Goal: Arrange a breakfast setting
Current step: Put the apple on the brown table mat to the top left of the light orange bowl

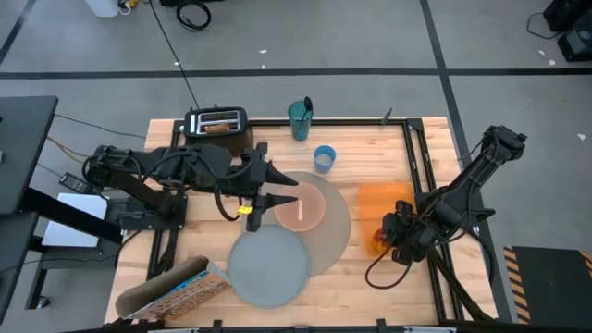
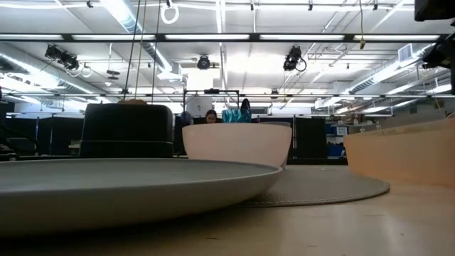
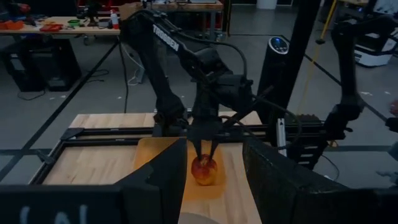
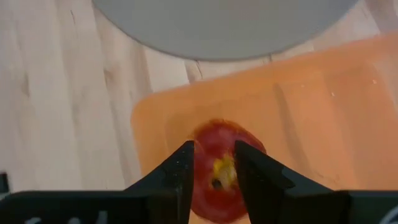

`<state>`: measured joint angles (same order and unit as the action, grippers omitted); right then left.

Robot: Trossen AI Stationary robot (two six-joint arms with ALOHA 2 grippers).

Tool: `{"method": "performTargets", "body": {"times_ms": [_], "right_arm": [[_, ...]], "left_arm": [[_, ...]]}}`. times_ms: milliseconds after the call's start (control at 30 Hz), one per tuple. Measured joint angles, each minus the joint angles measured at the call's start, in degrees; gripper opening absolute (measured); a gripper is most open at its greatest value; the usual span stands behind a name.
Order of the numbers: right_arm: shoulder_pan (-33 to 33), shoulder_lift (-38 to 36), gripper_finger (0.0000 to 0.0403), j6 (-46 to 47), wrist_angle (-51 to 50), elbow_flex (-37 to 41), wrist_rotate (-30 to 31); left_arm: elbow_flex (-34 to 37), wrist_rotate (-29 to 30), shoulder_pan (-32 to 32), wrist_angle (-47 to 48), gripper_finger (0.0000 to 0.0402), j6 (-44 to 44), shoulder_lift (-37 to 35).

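While the right gripper (image 4: pixel 211 168) stands directly over the round red apple (image 4: pixel 219 163), its two dark fingers sit parted and straddle the top of the fruit near the stem, not visibly pressed against the skin, so the grasp looks not yet made. The apple rests in the orange rectangular tray (image 1: pixel 384 205), at its near end, just beside the large round grey-beige placemat (image 1: pixel 335 242). A good grasp here probably means sinking lower, until the fingers reach the apple's widest part, since a pinch high on the curved, glossy top could let it squirt out and roll. The left gripper (image 1: pixel 288 191) hovers over the translucent pink bowl (image 1: pixel 305 208), fingers spread.
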<state>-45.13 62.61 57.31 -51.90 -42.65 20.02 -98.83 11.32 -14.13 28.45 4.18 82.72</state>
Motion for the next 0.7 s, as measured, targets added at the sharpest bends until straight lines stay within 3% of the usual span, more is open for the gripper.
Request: {"method": "performTargets", "body": {"times_ms": [433,700], "right_arm": [[-0.9,-0.2,0.0113,1.1,3.9,4.3,-1.5],[-0.9,-0.2,0.0064,1.1,4.3,4.4,-1.5]], "left_arm": [[0.0,0.0,-2.6,0.1,0.0164,0.1,0.0],[0.0,0.0,-2.6,0.3,0.0164,0.7,0.0]]}}
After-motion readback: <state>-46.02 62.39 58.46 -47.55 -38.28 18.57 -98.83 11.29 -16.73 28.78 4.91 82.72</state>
